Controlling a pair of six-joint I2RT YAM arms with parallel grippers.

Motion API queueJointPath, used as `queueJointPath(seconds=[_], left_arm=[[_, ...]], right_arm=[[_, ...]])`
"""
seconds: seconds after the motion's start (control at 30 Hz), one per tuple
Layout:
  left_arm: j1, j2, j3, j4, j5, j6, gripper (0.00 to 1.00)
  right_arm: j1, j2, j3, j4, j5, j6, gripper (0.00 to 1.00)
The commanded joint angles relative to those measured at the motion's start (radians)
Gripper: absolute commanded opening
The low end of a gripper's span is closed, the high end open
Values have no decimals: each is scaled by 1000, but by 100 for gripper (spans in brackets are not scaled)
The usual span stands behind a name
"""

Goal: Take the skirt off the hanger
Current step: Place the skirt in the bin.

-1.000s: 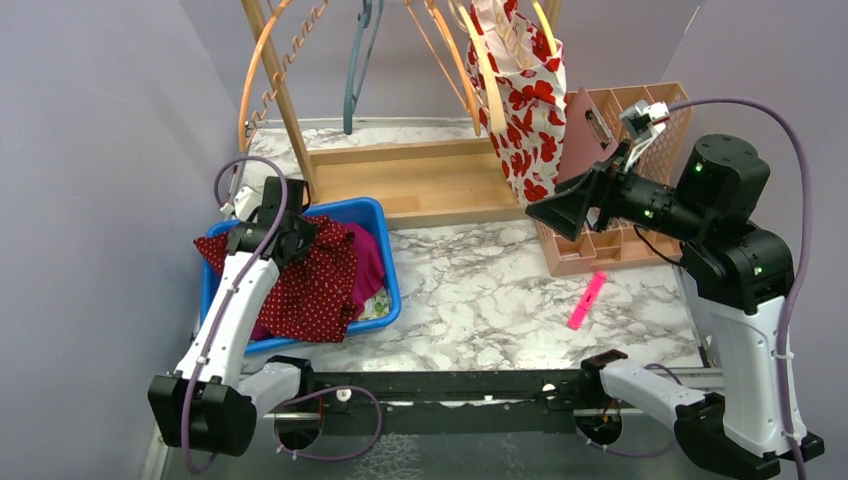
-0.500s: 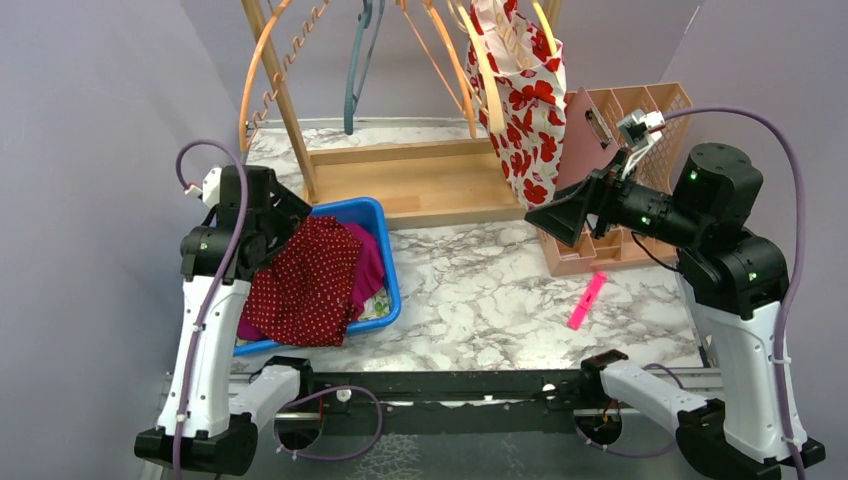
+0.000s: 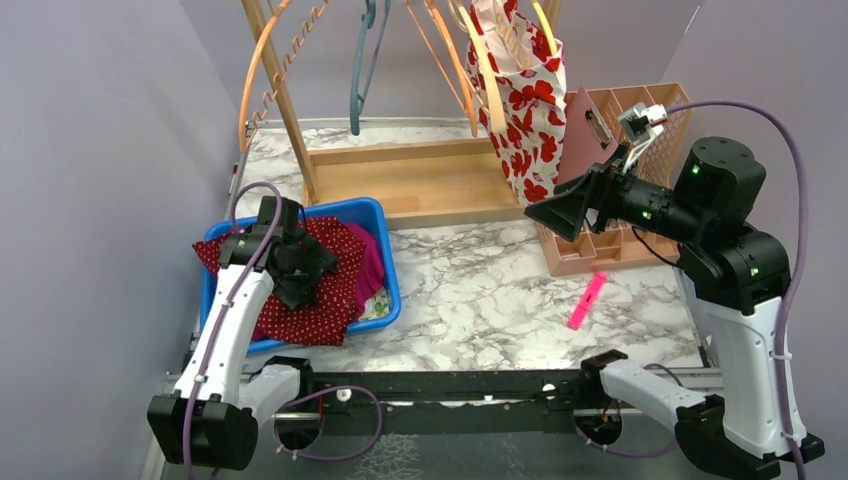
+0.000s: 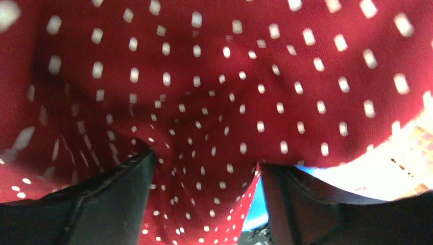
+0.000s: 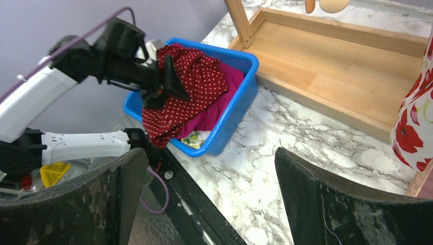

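Seemingly the step in hand is the drop-off rather than the pulling-off: the skirt (image 3: pixel 338 295), red with white dots, lies heaped in the blue bin (image 5: pixel 235 111) at the near left corner of the surface (image 3: pixel 480 290). It sits on top of a magenta cloth (image 3: pixel 372 262), part of it draped over the bin's left rim, and no hanger shows in or on it. The left fingers (image 4: pixel 102 204) stand apart just over the heap. In the left wrist view dotted cloth fills everything beyond them and swells between the tips, but neither pinches it, so I judge them open and the skirt let go; whether a tip touches the cloth I cannot tell. The right fingers (image 5: pixel 66 204) are spread wide and hold nothing, hanging above the right side of the surface near the tray (image 3: pixel 600 245) at the right edge, well apart from the bin. A blue-grey hanger (image 3: pixel 357 75) hangs bare on the rack (image 3: pixel 420 185) along the far edge, beside a floral cloth (image 3: pixel 525 100) that also hangs there. By this the task looks close to done. The next move calls for lifting the left fingers straight up, wide apart, slowly enough that no fold catches on a tip and drags the skirt over the rim.
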Motion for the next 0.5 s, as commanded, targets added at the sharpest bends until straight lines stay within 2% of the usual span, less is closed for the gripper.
queueJointPath(seconds=[0.0, 0.07, 0.13, 0.2, 0.3, 0.37, 0.47], left_arm=[[5, 14, -151, 319, 74, -87, 69], [8, 21, -252, 518, 103, -152, 62], [8, 41, -348, 648, 88, -250, 56], [11, 57, -428, 749, 68, -278, 52], [14, 41, -476, 762, 2, -255, 49], [16, 4, -455, 719, -15, -207, 49], [16, -79, -369, 581, -28, -196, 60]], right_arm=[[-4, 5, 41, -2, 16, 12, 100], [-3, 9, 47, -6, 16, 25, 100], [-3, 8, 46, -7, 19, 38, 100], [-3, 4, 39, -7, 24, 49, 100], [-3, -6, 21, -11, 31, 55, 100], [-4, -9, 12, -19, 39, 52, 100], [-3, -15, 7, -22, 49, 37, 100]])
